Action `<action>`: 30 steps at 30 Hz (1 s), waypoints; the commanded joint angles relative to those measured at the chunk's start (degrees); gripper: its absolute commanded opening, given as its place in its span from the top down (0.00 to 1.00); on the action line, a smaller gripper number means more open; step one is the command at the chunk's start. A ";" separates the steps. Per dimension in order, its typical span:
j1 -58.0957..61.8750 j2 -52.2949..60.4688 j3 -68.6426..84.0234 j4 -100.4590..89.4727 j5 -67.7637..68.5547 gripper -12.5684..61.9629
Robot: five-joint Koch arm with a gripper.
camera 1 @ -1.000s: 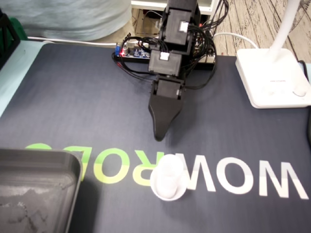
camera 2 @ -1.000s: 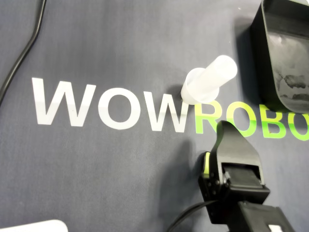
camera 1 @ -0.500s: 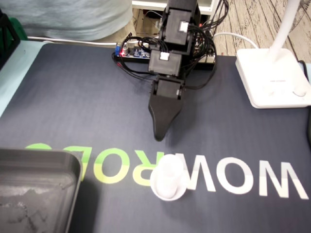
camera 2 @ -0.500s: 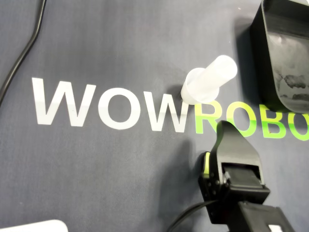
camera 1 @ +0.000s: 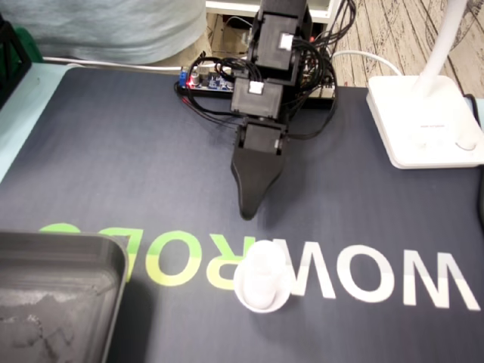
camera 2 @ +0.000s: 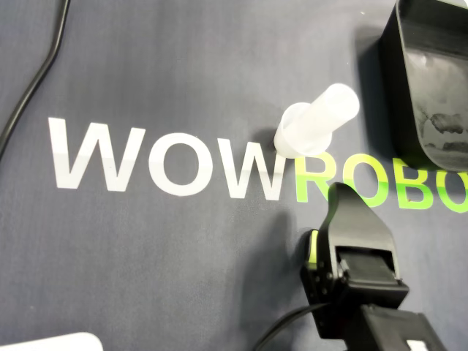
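A white translucent tube on a wider round foot [camera 1: 262,283] stands upright on the dark mat, on the W and R of the printed letters; in the overhead view the tube [camera 2: 316,124] appears to lean up and right. My black gripper [camera 1: 247,212] points down at the mat, a short way behind the tube and not touching it. In the overhead view the gripper [camera 2: 338,194] comes in from the bottom, its tip just below the tube. Only one pointed jaw shows in either view, so its state is unclear. Nothing visible is held.
A black tray [camera 1: 68,248] sits at the lower left of the fixed view, and the tray [camera 2: 391,80] is at the top right of the overhead view. A white lamp base [camera 1: 423,125] stands at the right. A circuit board with wires [camera 1: 208,79] lies behind the arm. A black cable [camera 2: 36,80] runs along the right.
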 commanded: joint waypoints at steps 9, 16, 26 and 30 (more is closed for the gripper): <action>0.00 4.39 2.02 -0.44 -0.18 0.38; 0.00 4.39 -2.29 0.09 -0.18 0.38; -1.93 4.39 -13.27 3.96 -0.70 0.38; -2.37 4.39 -16.61 3.87 -3.87 0.38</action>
